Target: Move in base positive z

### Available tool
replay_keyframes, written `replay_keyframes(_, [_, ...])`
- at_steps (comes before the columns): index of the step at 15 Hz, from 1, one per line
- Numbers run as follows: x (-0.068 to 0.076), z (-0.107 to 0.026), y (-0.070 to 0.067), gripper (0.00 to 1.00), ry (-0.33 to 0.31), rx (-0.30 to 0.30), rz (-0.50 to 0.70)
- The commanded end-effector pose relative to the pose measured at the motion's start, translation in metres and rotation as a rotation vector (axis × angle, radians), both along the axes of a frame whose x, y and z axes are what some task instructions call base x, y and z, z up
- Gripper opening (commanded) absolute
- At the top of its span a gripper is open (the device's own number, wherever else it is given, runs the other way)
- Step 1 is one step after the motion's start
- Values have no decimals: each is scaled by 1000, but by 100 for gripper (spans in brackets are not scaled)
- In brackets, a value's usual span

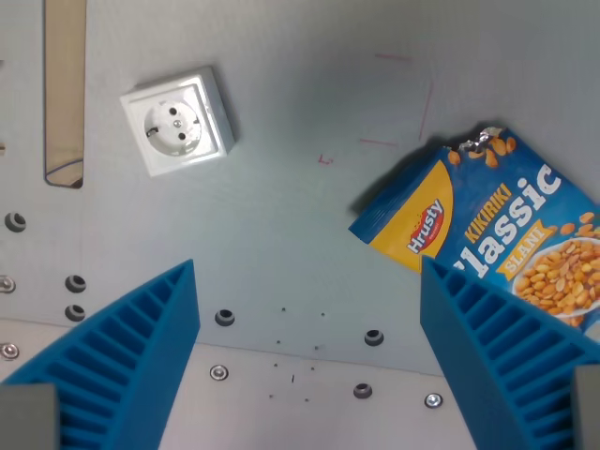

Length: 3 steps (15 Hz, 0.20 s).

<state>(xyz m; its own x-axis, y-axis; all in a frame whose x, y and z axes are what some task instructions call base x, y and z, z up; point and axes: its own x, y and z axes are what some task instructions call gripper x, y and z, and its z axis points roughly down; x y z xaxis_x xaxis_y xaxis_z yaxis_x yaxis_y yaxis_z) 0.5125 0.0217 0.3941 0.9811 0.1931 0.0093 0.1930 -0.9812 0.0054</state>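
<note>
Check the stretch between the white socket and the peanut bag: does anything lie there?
No object. In the wrist view, only bare grey table with faint red pen marks separates the socket from the peanut bag.

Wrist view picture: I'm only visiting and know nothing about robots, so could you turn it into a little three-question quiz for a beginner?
1. True or false: the blue gripper has closed its fingers on the peanut bag.
2. Which thing lies nearer the wrist view's left: A) the white socket, B) the peanut bag, C) neither, they are stacked?
3. Fill in: the big white word on the bag reads "___".

Key
1. False. The fingers stand wide apart with nothing between them; the bag sits by the finger on the wrist view's right.
2. A.
3. Classic (the first letter is partly hidden).
</note>
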Motion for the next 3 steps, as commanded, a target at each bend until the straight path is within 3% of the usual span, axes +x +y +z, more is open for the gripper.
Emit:
replay_keyframes(1, [-4, 19, 0, 100, 16, -1, 0])
replay_keyframes(3, [-4, 29, 0, 100, 16, -1, 0])
